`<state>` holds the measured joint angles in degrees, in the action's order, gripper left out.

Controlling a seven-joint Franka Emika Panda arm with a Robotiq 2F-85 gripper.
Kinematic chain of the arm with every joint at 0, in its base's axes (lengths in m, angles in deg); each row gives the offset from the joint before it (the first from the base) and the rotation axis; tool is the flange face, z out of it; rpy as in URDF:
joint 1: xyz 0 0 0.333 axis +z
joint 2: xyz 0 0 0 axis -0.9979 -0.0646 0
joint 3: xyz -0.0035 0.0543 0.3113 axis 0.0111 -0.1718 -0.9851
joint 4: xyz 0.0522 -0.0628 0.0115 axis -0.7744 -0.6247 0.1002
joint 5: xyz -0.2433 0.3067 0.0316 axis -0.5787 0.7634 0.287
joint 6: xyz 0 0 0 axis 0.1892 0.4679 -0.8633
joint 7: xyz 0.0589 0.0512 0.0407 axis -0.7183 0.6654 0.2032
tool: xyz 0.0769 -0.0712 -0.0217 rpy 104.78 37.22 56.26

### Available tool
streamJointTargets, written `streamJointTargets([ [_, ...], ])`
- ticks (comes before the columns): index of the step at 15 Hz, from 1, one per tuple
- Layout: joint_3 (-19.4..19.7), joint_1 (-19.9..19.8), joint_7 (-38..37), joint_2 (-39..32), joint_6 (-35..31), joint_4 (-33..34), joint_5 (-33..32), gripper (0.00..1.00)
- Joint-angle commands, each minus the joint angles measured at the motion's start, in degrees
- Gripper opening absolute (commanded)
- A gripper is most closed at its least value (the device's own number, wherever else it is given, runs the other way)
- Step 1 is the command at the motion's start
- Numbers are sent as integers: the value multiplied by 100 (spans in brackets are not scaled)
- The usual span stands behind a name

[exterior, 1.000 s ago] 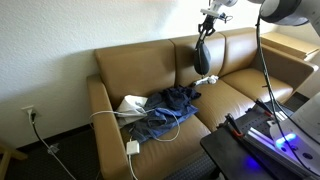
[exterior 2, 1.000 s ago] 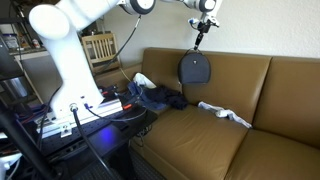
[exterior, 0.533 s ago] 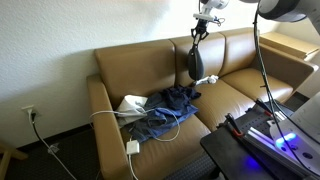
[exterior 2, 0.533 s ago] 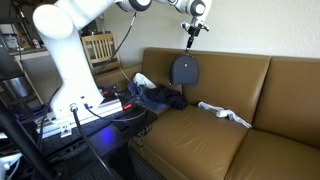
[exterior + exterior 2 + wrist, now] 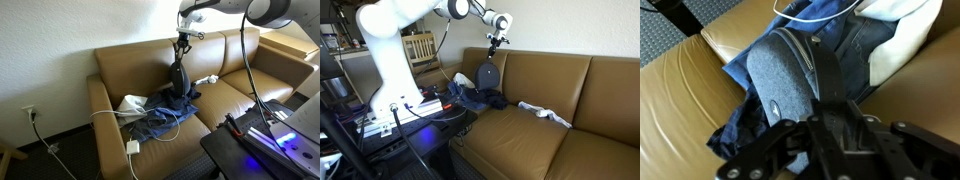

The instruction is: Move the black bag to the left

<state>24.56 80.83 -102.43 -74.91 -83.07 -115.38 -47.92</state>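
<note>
Now the gripper (image 5: pixel 183 38) is closed tight on the strap (image 5: pixel 826 68). The bag (image 5: pixel 181 76) hangs from it, low over the jeans (image 5: pixel 168 106) on the couch (image 5: pixel 128 66). I think it is best to go down slowly, let the bag rest flat, then let go, so it does not swing or tip.

Tan sofa (image 5: pixel 130 65) — black bag (image 5: pixel 180 78)

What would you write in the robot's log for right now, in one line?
tool: shut on strap | black bag: hangs by strap over blue clothes, contact unclear
</note>
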Motion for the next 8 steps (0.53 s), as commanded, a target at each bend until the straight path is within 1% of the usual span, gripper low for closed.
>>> streamJointTargets([
  [1, -311, 577, 337, 309, 56, -219, -96, 7],
  [3, -440, 1010, 468, 182, 6, 65, -201, 7],
  [4, -508, 1159, 567, 120, -8, 208, -246, 7],
  [5, -561, 1249, 665, 132, -69, 216, -240, 7],
  [6, -453, 1216, 357, 53, -66, 151, -190, 28],
  [8, -482, 1406, 425, 55, -99, 226, -217, 28],
])
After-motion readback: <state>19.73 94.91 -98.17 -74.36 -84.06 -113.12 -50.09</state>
